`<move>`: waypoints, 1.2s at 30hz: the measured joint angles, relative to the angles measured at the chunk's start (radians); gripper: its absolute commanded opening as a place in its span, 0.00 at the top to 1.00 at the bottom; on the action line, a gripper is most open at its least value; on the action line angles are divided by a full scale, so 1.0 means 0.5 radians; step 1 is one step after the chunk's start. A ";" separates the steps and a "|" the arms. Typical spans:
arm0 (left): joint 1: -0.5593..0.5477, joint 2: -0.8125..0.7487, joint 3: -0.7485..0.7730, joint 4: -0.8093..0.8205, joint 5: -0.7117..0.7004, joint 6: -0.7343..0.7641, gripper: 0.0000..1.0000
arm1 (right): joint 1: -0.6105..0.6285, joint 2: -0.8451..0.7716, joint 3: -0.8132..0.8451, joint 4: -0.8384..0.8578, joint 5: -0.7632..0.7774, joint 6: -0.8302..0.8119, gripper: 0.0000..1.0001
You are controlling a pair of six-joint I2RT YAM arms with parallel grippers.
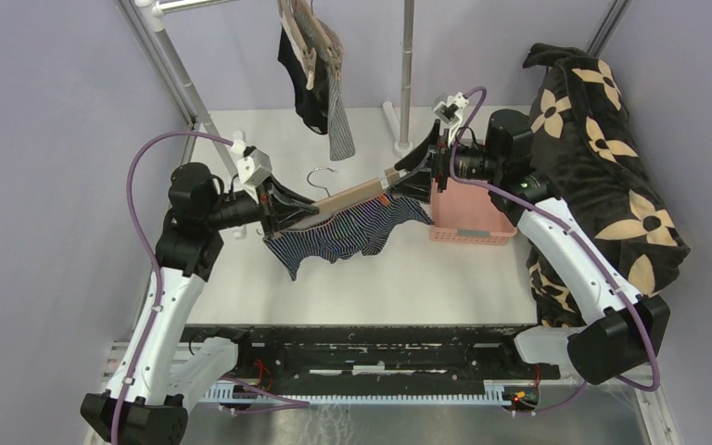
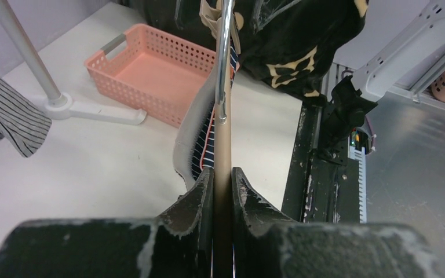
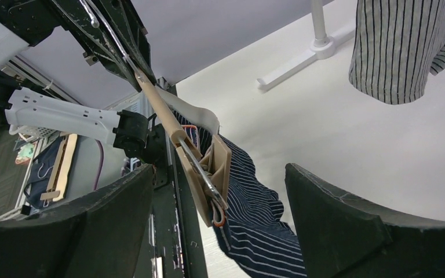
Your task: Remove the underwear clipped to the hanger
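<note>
Over the white counter (image 1: 426, 278), between my two arms, is where the work is. The big black blanket (image 1: 603, 158) with tan flowers sits off to the right and is not my job. The pink basket (image 1: 468, 222) is just beside the right arm, and I think it is a good spot to drop things.

At the back, higher up, a black pair (image 1: 301, 83) and a grey striped pair (image 1: 336, 116) hang side by side. The navy striped underwear (image 1: 352, 232) hangs under the wooden hanger (image 1: 352, 195) that I hold up.

My left end effector (image 1: 283, 211) is closed tight on the left end of the hanger bar. My right end effector (image 1: 406, 181) is spread wide and holds nothing. The clip (image 3: 211, 174) at the right end of the hanger sits between its fingers.

To do this well, I think I should hold the left side firm and level. Then I should close the right fingers on the flat wings of the clip, not on the cloth, and squeeze till it lets go. If I pinch the cloth too, the pair may not drop.
</note>
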 measured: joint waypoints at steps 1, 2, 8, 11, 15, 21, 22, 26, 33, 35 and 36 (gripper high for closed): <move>0.000 0.002 0.000 0.034 0.014 -0.024 0.97 | 0.005 0.000 0.000 0.008 -0.001 0.011 0.15; 0.000 0.005 -0.001 0.057 0.021 -0.041 0.97 | 0.006 0.000 0.000 0.014 -0.001 0.013 0.19; 0.000 0.028 -0.008 0.153 0.034 -0.121 0.97 | 0.025 0.010 0.000 0.041 0.001 0.033 0.14; 0.000 0.040 -0.027 0.167 0.034 -0.152 0.97 | 0.041 0.031 0.000 0.078 0.002 0.059 0.12; 0.000 0.048 -0.041 0.166 0.034 -0.169 0.97 | 0.063 0.055 0.005 0.105 0.001 0.081 0.36; 0.013 0.052 -0.045 0.166 0.034 -0.179 0.97 | 0.083 0.075 0.034 0.114 -0.022 0.065 0.99; 0.014 0.053 -0.045 0.164 0.037 -0.185 0.97 | 0.083 0.075 0.035 0.114 -0.025 0.061 0.96; 0.014 0.068 -0.045 0.168 0.040 -0.187 0.97 | 0.084 0.075 0.039 0.109 -0.019 0.062 0.26; 0.002 0.089 -0.045 0.207 0.015 -0.207 0.97 | 0.114 0.066 0.050 0.106 0.120 0.056 0.00; 0.002 0.088 -0.056 0.333 0.015 -0.272 0.97 | 0.114 0.063 0.043 0.139 0.140 0.077 0.00; 0.002 0.085 -0.069 0.424 0.013 -0.329 0.97 | 0.114 0.059 0.031 0.187 0.156 0.098 0.00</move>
